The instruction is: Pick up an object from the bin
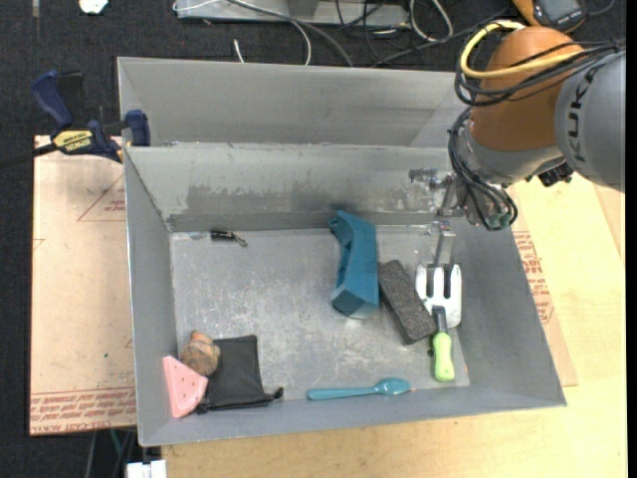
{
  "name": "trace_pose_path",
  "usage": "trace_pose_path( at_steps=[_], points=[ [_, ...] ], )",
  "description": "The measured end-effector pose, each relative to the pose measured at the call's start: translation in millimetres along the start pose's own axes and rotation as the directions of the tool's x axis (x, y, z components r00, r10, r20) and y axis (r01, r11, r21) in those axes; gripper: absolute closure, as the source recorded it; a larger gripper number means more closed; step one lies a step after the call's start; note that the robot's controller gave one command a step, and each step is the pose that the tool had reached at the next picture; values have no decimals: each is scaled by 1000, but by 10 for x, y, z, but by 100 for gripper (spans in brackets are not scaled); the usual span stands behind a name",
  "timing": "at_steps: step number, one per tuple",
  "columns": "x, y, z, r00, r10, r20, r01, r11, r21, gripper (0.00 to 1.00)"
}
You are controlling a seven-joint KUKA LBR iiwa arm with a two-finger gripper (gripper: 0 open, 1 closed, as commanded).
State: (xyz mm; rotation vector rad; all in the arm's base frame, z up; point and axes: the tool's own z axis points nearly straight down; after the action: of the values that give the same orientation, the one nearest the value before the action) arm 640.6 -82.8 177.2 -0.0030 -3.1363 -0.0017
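At the near-left corner of the grey metal bin (149, 267) lies a pink wedge (182, 386), roughly triangular and soft-looking, with a tan rounded lump (202, 351) touching its far side; what the lump is cannot be made out. Both rest against a black, limp, cloth-like piece (237, 368) whose left edge they partly cover. At the foot of the far wall sits a small thin dark thing (227, 235), too small to identify. Near the front wall a slim teal plastic spoon (358, 390) lies flat, bowl to the right. Towards the middle stands a bulkier teal moulded object (355, 267), bent at its top, and touching its right side is a dark grey rough-surfaced block (403, 302), lying at a slant like a sponge. Just right of that block lies a white-and-green tool (443, 358), smooth plastic, its white head towards the far wall and its lime-green handle towards the front. The gripper (443, 252) hangs directly over the far end of that white head, and its metal tip merges with the white so that contact cannot be judged; whether the gripper is open or closed cannot be told either, and nothing is seen held. The arm (537, 88) above it, under an orange dome, is cut off at the right
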Motion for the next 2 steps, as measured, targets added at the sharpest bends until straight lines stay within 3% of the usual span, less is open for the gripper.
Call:
trace_pose_path(
  at_steps=[1,2],
  points=[
    [-17,3,-51,1000,-2,8,2,1000,1,0],
    [405,101,591,994,108,9,-108,994,-1,0]
  ],
)
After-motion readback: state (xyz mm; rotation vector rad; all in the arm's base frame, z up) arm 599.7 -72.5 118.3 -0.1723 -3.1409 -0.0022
